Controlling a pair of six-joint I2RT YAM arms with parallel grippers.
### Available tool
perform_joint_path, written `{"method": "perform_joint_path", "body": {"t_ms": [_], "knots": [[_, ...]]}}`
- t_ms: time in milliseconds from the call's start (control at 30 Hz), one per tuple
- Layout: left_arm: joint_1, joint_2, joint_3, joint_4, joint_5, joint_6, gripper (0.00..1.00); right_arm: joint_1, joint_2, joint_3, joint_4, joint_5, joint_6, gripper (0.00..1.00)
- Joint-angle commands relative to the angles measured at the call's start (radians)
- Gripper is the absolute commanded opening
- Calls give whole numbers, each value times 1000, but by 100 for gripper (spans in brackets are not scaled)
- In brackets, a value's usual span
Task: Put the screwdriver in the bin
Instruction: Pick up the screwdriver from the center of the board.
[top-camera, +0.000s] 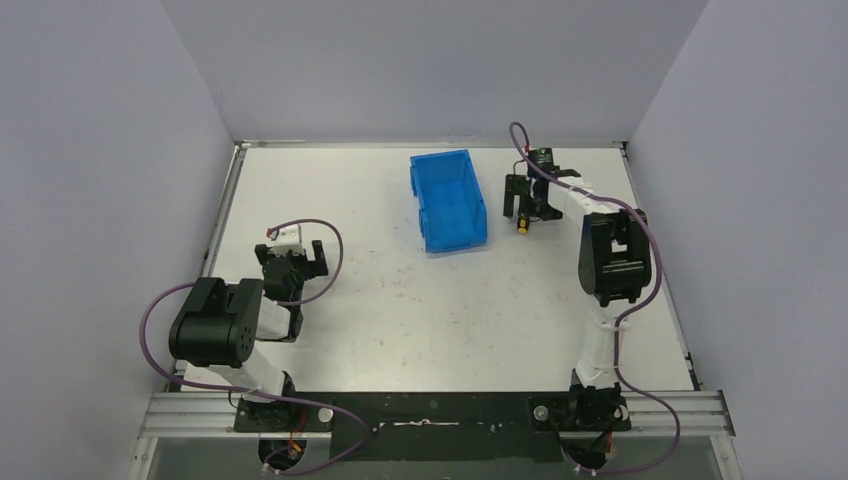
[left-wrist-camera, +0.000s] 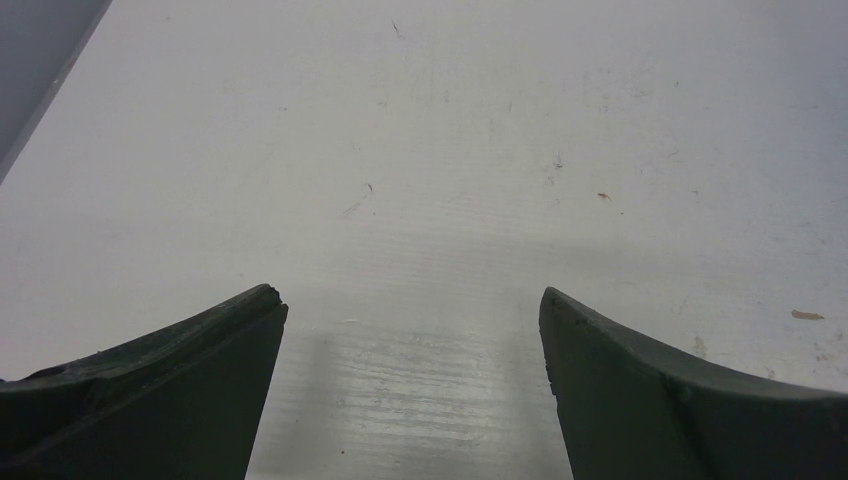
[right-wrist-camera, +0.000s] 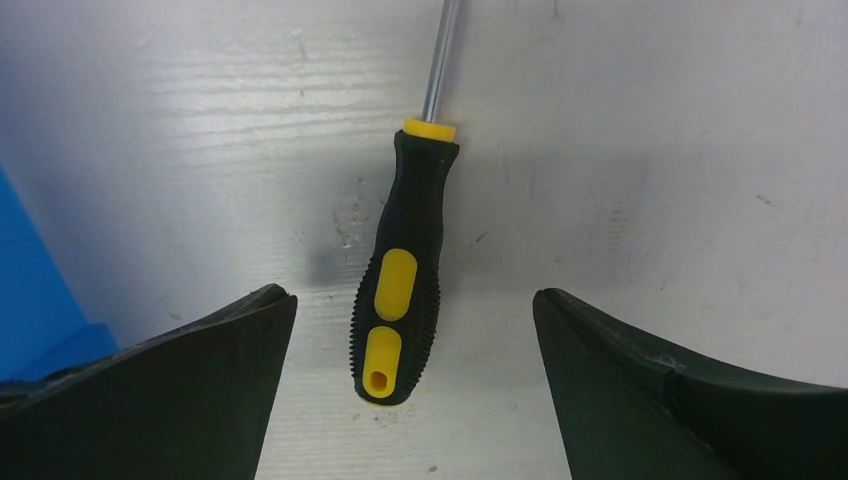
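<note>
The screwdriver (right-wrist-camera: 400, 290) lies flat on the white table, its yellow-and-black handle toward the wrist camera and its thin metal shaft (right-wrist-camera: 443, 60) pointing away. My right gripper (right-wrist-camera: 412, 295) is open and straddles the handle's end, with a gap on each side and no touch. From above, the right gripper (top-camera: 520, 208) is low over the screwdriver (top-camera: 522, 227), just right of the blue bin (top-camera: 447, 200). A blue edge of the bin (right-wrist-camera: 30, 300) shows at the left of the right wrist view. My left gripper (top-camera: 300, 258) is open over bare table (left-wrist-camera: 412, 292).
The bin stands at the back middle of the table (top-camera: 420, 310). Grey walls close in the left, back and right sides. A purple cable (top-camera: 520, 140) loops above the right wrist.
</note>
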Motion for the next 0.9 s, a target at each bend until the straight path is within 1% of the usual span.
{"method": "perform_joint_path", "body": {"t_ms": [0, 100, 267, 333, 400, 433, 500, 600, 667, 867], "knots": [[-2, -6, 17, 53, 3, 6, 97, -9, 23, -16, 55, -1, 20, 91], [-2, -6, 18, 53, 3, 7, 97, -9, 43, -23, 60, -29, 20, 84], [-2, -5, 18, 53, 3, 7, 97, -8, 47, -32, 74, -32, 20, 66], [-1, -5, 18, 54, 3, 7, 97, -9, 45, -31, 76, -31, 20, 56], [-2, -6, 18, 54, 3, 6, 97, -10, 38, -29, 76, -32, 19, 44], [-2, -5, 18, 54, 3, 7, 97, -9, 33, -30, 76, -33, 18, 36], [-2, -4, 18, 53, 3, 7, 97, -10, 20, -29, 76, -34, 18, 26], [-2, -5, 18, 53, 3, 6, 97, -10, -2, -21, 67, -33, 14, 16], [-2, -4, 18, 54, 3, 6, 97, -11, -21, -13, 56, -25, 13, 13], [-2, -4, 18, 53, 3, 7, 97, -11, -102, 29, 14, -12, 1, 13]]}}
